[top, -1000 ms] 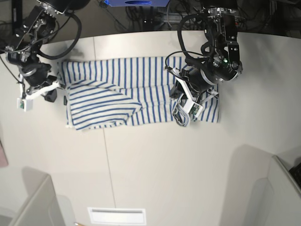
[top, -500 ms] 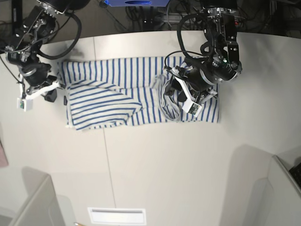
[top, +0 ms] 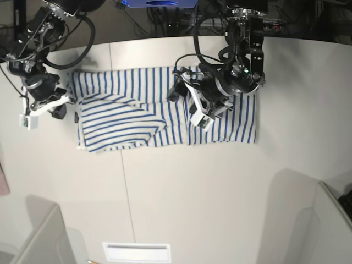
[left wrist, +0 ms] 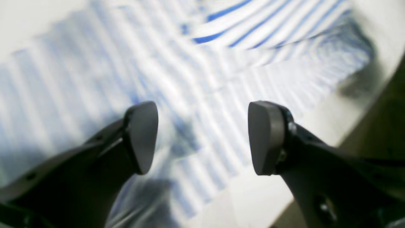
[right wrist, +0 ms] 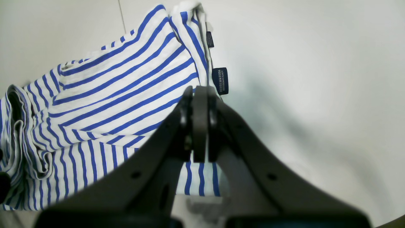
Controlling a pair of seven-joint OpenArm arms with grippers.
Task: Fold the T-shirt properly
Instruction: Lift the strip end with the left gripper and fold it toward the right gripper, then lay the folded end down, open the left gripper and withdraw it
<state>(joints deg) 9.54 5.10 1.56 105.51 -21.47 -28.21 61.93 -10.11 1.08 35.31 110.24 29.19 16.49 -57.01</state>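
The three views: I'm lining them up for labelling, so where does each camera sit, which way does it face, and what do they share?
Base: overhead, looking down on the table, both arms and the whole T-shirt.
Left wrist: on the arm at the base view's right, facing down past the open left gripper at blurred stripes.
Right wrist: on the arm at the base view's left, looking past the shut right gripper at the shirt's edge and dark label.
Shared: the T-shirt and table show in all three.
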